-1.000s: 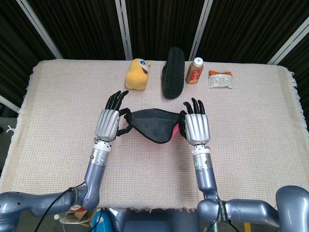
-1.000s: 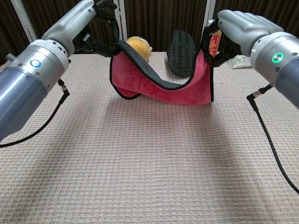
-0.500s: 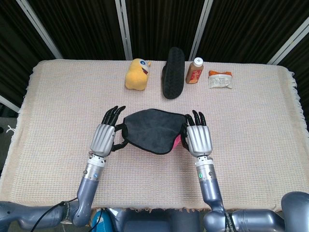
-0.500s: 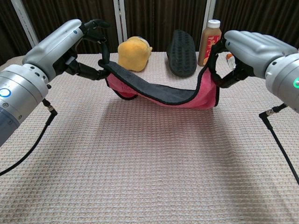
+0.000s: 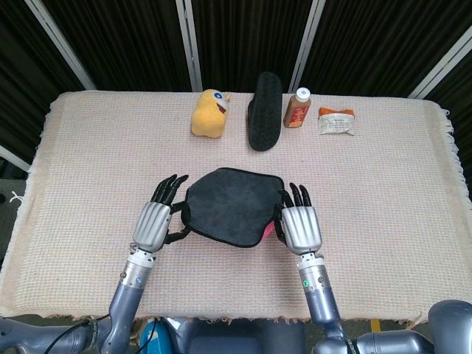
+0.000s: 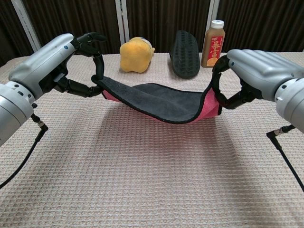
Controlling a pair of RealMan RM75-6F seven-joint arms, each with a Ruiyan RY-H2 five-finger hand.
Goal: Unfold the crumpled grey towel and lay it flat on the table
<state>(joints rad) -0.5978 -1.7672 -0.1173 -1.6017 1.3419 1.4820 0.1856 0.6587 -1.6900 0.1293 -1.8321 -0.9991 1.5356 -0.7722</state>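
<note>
Clearly the table [image 5: 383, 192], covered with a pale woven cloth, is the biggest thing, and the grey towel [image 5: 232, 205] hangs low over its middle, stretched between the two hands. It looks soft and light: it sags in the centre like a hammock, and its pink underside shows along the edge in the chest view. I think it will not slip easily, but it folds by itself, so the best places to hold are the opposite edges, as now. The left hand [image 5: 154, 223] pinches the left edge with its fingers closed on it, and the right hand [image 5: 299, 226] holds the right edge the same way. At the far side stand a black slipper [image 5: 264, 110], a yellow plush toy [image 5: 209, 113], a brown bottle [image 5: 298, 108] and a small packet [image 5: 336, 121], all well apart from the towel. Nothing seems to stand in the way.
</note>
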